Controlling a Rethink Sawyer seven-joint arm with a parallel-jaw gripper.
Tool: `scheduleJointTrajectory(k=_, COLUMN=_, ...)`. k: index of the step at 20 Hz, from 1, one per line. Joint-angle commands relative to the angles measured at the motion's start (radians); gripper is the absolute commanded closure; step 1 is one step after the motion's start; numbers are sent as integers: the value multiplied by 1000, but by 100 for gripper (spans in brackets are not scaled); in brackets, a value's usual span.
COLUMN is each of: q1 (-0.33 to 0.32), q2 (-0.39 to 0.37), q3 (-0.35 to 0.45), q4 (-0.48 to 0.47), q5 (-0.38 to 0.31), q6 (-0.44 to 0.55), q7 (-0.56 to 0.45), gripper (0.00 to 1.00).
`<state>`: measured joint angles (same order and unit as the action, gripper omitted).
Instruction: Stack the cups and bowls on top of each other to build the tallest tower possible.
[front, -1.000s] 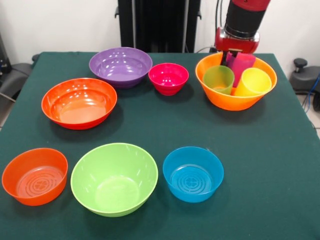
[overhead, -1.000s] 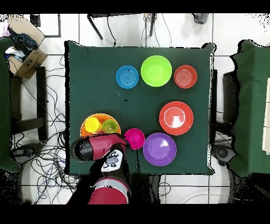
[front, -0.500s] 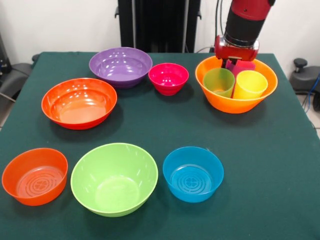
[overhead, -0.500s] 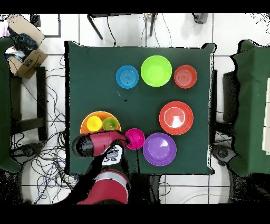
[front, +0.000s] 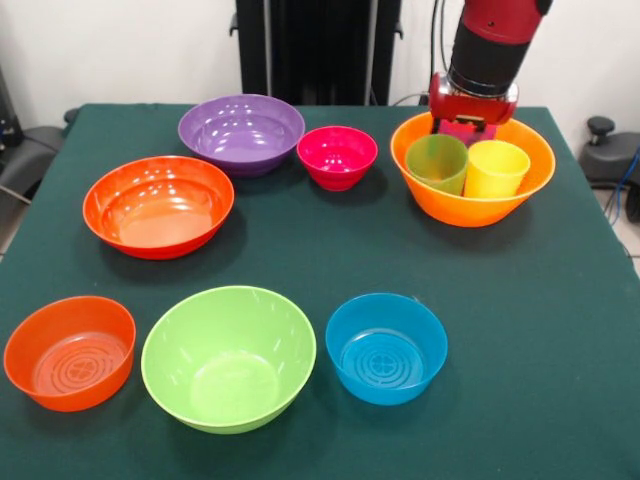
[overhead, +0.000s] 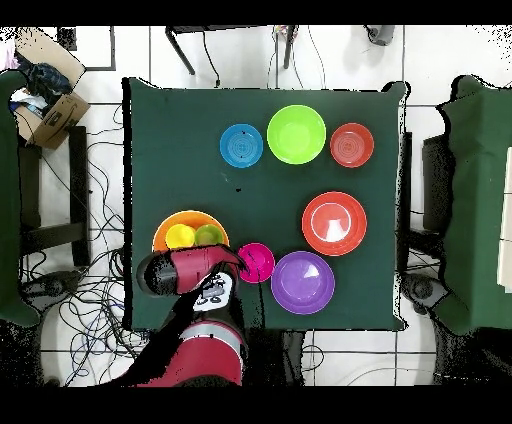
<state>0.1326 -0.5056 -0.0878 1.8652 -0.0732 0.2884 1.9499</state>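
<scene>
I see the big orange bowl at the table's far corner, holding the green cup and yellow cup upright, side by side. My gripper sits low behind them; it is opening, with the pink cup at its fingers. The lime green bowl, red-orange bowl, purple bowl and three small bowls lie unstacked. My judgement: barely begun.
</scene>
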Motion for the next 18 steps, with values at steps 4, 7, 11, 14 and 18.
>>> scheduleJointTrajectory(k=4, q1=-66, q2=-26, q3=143, q4=-52, q5=56, q6=89, q7=82, gripper=0)
scheduleJointTrajectory(k=7, q1=-85, q2=-86, q3=173, q4=-15, q5=60, q6=121, q7=68, gripper=0)
scheduleJointTrajectory(k=11, q1=-103, q2=-131, q3=198, q4=12, q5=54, q6=149, q7=58, gripper=0)
scheduleJointTrajectory(k=14, q1=-118, q2=-166, q3=219, q4=35, q5=50, q6=163, q7=52, gripper=0)
scheduleJointTrajectory(k=18, q1=-130, q2=-198, q3=233, q4=35, q5=49, q6=207, q7=43, gripper=0)
